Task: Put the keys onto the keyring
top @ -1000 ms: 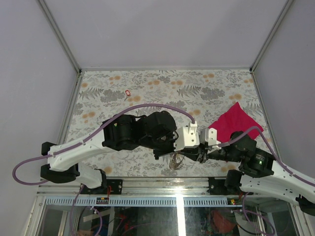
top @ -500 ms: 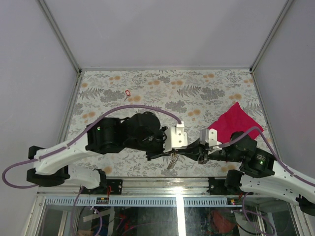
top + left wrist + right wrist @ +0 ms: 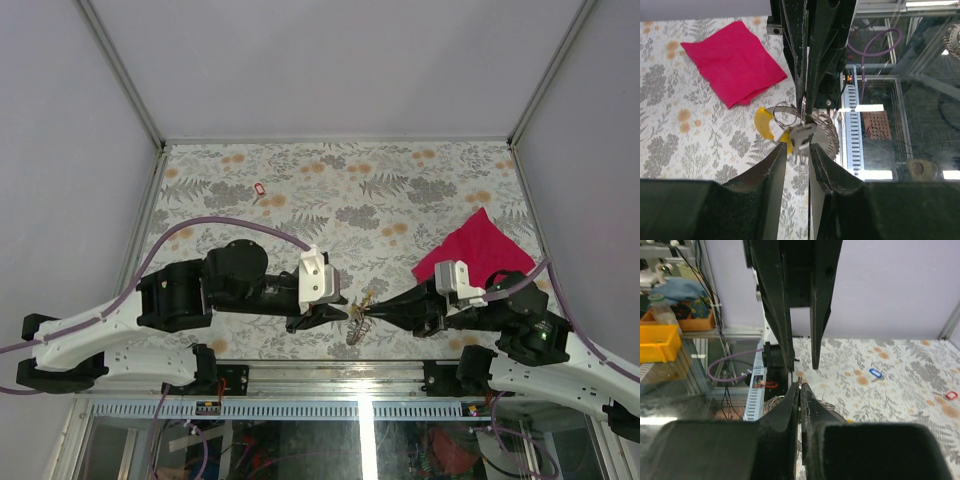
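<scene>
Top external view: my two arms meet low in the middle, near the front edge of the desk [image 3: 430, 190]. My left gripper [image 3: 343, 314] comes in from the left and my right gripper [image 3: 370, 308] from the right, with the tips almost facing each other. The keyring [image 3: 357, 325] is between them, just at the tip of the right gripper, as a small silvery bundle with a bit of yellow. A pink cloth [image 3: 478, 250] lies beyond my right arm, partly hidden by it. A red key [image 3: 260, 189] lies alone at the far left of the desk, well apart from both grippers.

Left wrist view: the fingers [image 3: 774, 167] of my left gripper stand apart with a narrow gap and nothing is between them, so it is open. The keyring hangs just in front of their tips. The right gripper enters from the top of this picture, closed, and pinches the upper part of the ring. A curved yellow piece [image 3: 762, 122] sits on the left side of the ring. A flat silvery key [image 3: 801, 136] hangs lower, close to my left fingertips; I cannot tell if it touches them.

Right wrist view: the fingers of my right gripper are pressed together, and a thin edge of the ring shows at their tips. The left gripper's fingers stand apart above. A blue key [image 3: 874, 372] and the red key lie on the desk, far off to the right.
</scene>
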